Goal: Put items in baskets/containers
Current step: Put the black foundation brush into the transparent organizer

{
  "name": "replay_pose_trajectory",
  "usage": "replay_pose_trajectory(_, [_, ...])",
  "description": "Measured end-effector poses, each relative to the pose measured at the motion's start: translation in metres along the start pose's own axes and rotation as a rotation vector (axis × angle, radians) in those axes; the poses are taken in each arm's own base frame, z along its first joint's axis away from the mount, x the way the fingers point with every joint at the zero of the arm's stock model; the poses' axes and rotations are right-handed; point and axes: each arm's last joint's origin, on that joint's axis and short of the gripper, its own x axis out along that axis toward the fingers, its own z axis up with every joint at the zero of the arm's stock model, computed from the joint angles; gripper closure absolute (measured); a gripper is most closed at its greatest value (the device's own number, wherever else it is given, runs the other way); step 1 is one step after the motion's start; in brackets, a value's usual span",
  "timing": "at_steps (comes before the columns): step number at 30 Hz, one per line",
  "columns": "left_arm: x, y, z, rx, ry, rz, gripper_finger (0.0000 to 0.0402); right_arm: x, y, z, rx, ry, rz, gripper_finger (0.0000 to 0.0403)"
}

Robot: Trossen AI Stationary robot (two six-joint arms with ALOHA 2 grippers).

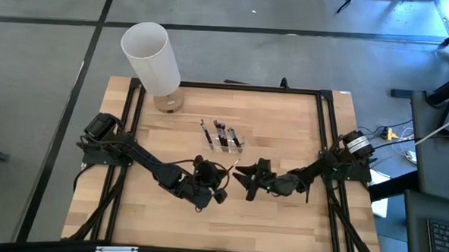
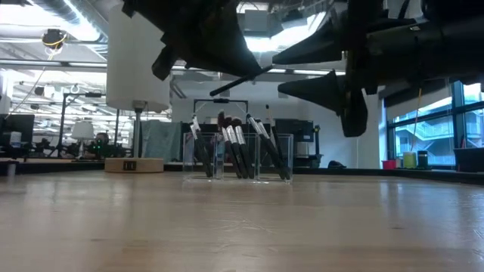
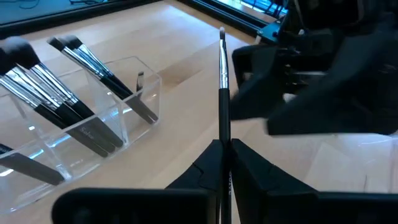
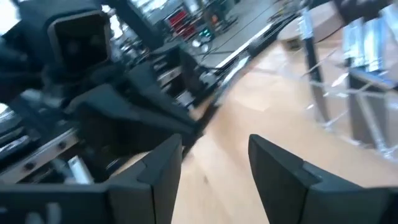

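The clear organizer (image 1: 229, 147) (image 2: 274, 157) (image 3: 147, 93) stands upright on the table's far middle. Several dark brushes with silver ferrules (image 2: 236, 147) (image 3: 59, 93) lean inside it, bristles up. My left gripper (image 1: 209, 180) (image 3: 224, 152) hovers near the table's middle, shut on one thin dark brush (image 3: 223, 93) (image 2: 240, 81). My right gripper (image 1: 251, 180) (image 4: 214, 165) (image 2: 291, 72) faces it from the right, open. The brush's free end (image 2: 263, 69) points past the tips of the right fingers, toward the table's far side. Whether they touch it does not show. My left gripper pinches the thin brush by the middle of its handle (image 3: 224, 144) between the two fingertips. The brush runs on along the fingers and sticks out past them, its silver ferrule (image 3: 222, 68) ahead. It is lifted clear of the table, slanting slightly upward past the right gripper's tips.
A tall white cylinder (image 1: 151, 58) (image 2: 136, 60) stands on a round wooden base (image 1: 168, 102) at the table's far left. A black frame (image 1: 234, 87) runs along the table's edges. Bare wood lies along the near side (image 1: 220, 224).
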Motion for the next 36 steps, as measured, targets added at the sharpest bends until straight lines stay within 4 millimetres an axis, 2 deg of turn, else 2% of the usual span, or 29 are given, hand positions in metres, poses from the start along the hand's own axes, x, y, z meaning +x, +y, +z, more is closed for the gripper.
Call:
replay_pose_trajectory(6, [0.0, 0.0, 0.0, -0.002, -0.001, -0.001, 0.0382, 0.0, 0.004, 0.007, 0.008, -0.069, 0.017, 0.0222])
replay_pose_trajectory(16, [-0.001, -0.007, 0.006, -0.016, -0.033, -0.061, 0.0382, 0.005, 0.0, 0.011, 0.001, -0.074, 0.028, 0.0258])
replay_pose_trajectory(22, [-0.001, -0.007, 0.005, 0.002, -0.018, -0.072, 0.0382, 0.006, 0.0, 0.012, -0.01, -0.076, 0.031, 0.0295])
replay_pose_trajectory(31, [0.0, -0.006, 0.003, 0.009, 0.016, -0.096, 0.0381, 0.006, 0.002, 0.014, -0.075, -0.079, 0.065, 0.038])
replay_pose_trajectory(36, [0.002, -0.005, 0.005, 0.005, 0.011, -0.089, 0.0359, 0.009, -0.002, 0.016, -0.151, -0.078, 0.049, 0.0383])
